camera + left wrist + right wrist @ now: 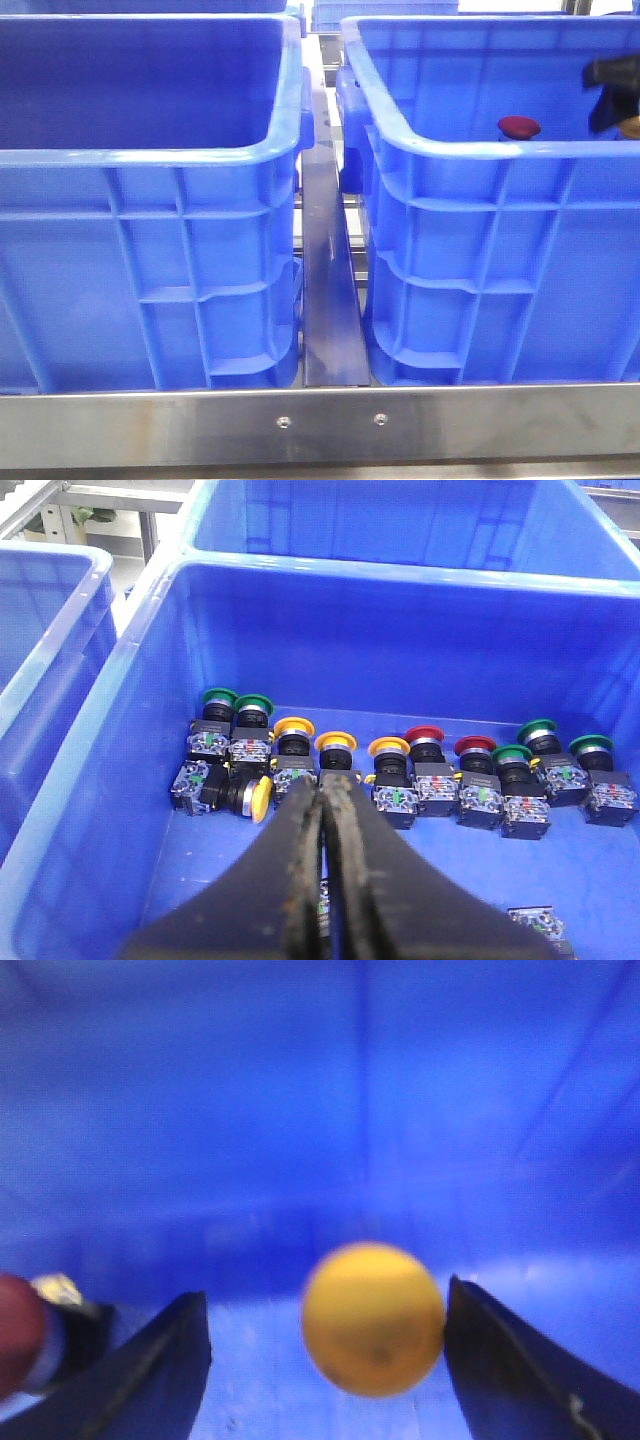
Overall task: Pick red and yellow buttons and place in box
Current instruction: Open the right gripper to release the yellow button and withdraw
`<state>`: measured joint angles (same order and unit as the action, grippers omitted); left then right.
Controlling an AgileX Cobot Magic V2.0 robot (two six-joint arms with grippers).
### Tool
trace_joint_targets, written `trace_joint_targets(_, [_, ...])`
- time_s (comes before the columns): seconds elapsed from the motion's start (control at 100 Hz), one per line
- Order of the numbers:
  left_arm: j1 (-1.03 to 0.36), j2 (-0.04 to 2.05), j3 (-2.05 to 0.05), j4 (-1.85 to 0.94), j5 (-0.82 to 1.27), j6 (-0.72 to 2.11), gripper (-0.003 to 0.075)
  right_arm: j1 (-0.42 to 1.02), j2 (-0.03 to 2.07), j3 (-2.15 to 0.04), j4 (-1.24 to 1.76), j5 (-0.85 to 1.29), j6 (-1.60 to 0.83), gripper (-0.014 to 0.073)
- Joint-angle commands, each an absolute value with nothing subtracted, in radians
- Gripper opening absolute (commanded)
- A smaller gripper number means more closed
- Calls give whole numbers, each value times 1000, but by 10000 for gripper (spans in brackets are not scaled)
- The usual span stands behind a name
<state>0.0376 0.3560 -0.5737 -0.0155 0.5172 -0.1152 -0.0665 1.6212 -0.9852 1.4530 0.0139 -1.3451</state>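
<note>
At the near edge a steel rail (pixel 320 425) runs across the front view, with two blue crates standing side by side behind it. The left crate (pixel 150 250) shows only bare blue walls from here. The right crate (pixel 500 250) holds a red button (pixel 519 127), its domed cap just visible over the near rim, toward the crate's right half. Further right, at the picture's edge, the dark right gripper (pixel 612 92) reaches down inside the same crate, with a sliver of yellow-orange below it.

In the right wrist view the right gripper (pixel 325 1360) has its two fingers spread wide apart, and the yellow button (pixel 374 1318) sits between them, its round cap nearer one finger and close to touching it; the picture is too blurred to tell contact. The red cap (pixel 18 1334) shows beside the other finger, outside the gap, low against the crate's blue wall.

The left gripper (pixel 322 810) has its fingers pressed together with nothing between them, hanging over a crate (pixel 120 810) whose floor carries a row of push buttons (pixel 410 775) with green, yellow and red caps, lined up toward the far wall. One yellow-capped button lies tipped on its side at the row's end.
</note>
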Motion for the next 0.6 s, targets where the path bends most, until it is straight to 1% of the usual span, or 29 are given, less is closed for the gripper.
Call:
trace_joint_targets(0.0, [37, 363, -601, -14, 438, -116, -19, -69, 1524, -1008, 1456, 17, -1352, 522])
trace_joint_targets(0.13, [37, 363, -601, -14, 438, -116, -19, -69, 1421, -973, 1456, 33, -1352, 520])
trace_joint_targets(0.38, [37, 363, -601, -14, 438, -116, -19, -69, 1153, -851, 1456, 44, -1352, 520])
trace_joint_targets(0.59, [37, 363, -601, -14, 438, -116, -19, -69, 932, -746, 1456, 115, -1352, 520])
